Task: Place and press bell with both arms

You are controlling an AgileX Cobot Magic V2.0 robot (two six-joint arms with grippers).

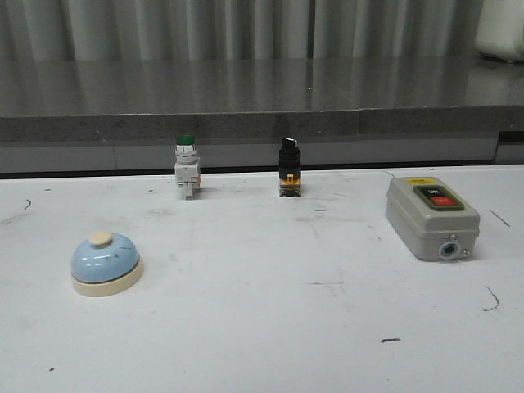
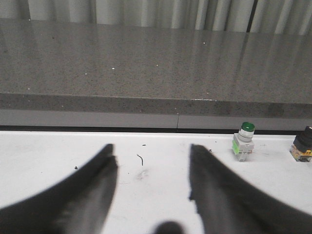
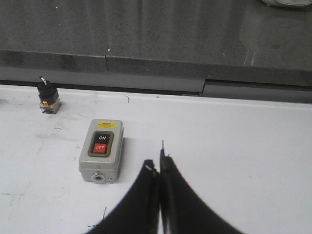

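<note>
The light-blue dome bell (image 1: 106, 263) with its cream base and button sits on the white table at the front left in the front view. It shows in neither wrist view. Neither arm shows in the front view. My left gripper (image 2: 152, 161) is open and empty over bare table, its two black fingers spread wide. My right gripper (image 3: 157, 165) is shut with nothing between its fingers, just right of the grey switch box (image 3: 101, 150).
The grey switch box (image 1: 431, 217) with ON and OFF buttons stands at the right. A green-capped push button (image 1: 187, 167) and a black selector switch (image 1: 289, 166) stand at the table's back edge. A grey stone ledge (image 1: 246, 102) runs behind the table.
</note>
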